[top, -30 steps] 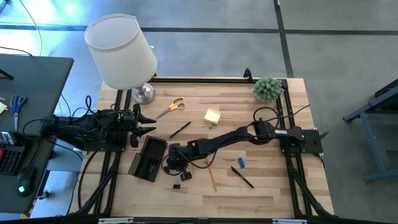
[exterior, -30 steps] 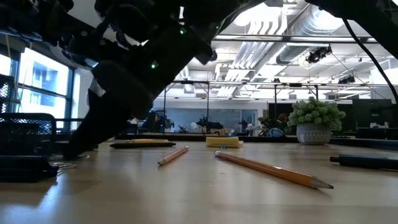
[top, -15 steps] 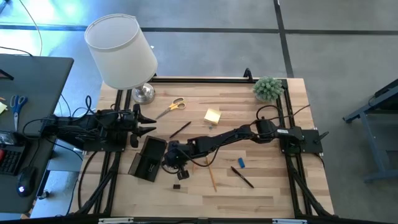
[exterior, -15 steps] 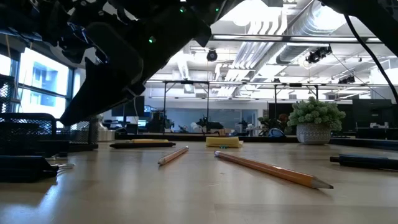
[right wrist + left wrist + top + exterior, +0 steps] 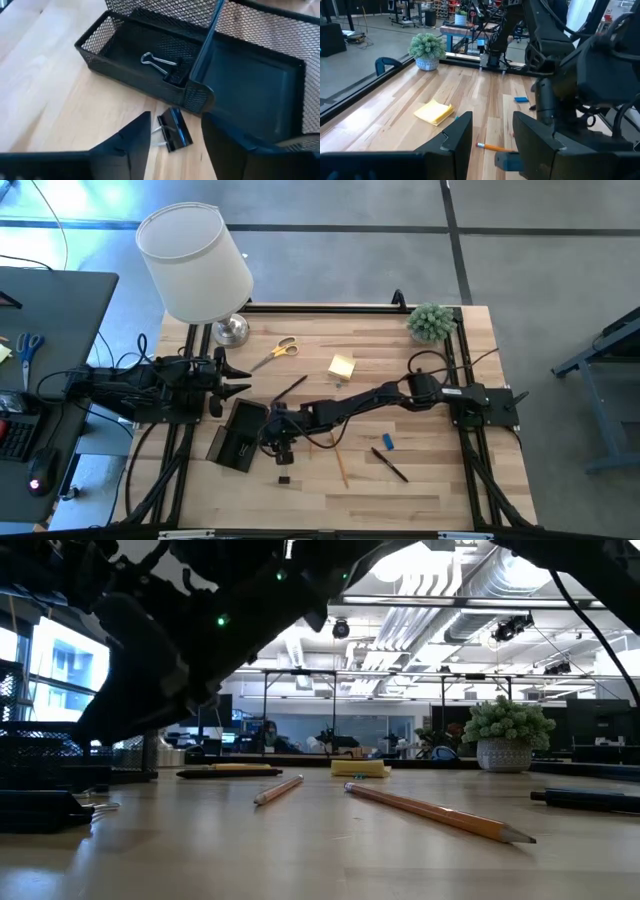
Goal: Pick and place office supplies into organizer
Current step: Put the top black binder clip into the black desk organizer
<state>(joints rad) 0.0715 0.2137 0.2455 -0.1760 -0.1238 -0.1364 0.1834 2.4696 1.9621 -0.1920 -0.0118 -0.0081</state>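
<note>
Organizer (image 5: 238, 435), a black mesh tray, sits at the lower left of the wooden table (image 5: 430, 480) in the high view. The right gripper (image 5: 279, 442) hangs just beside its right edge, fingers spread apart and holding nothing. In the right wrist view one black clip (image 5: 165, 67) lies inside a small front compartment of the organizer, and a second clip (image 5: 171, 131) rests on the wood just outside the mesh wall, between the fingertips. A black pen (image 5: 206, 40) lies flat on the table, to the upper right of the tray. The left gripper (image 5: 222, 379) waits at the table's left edge, above the organizer in the frame, fingers parted and empty. Toward the upper middle lie the yellow-handled scissors (image 5: 277, 352) and the sticky-note pad (image 5: 341, 366); a pencil (image 5: 340, 463), a small blue piece (image 5: 387, 442) and another pen (image 5: 389, 465) lie lower right.
</note>
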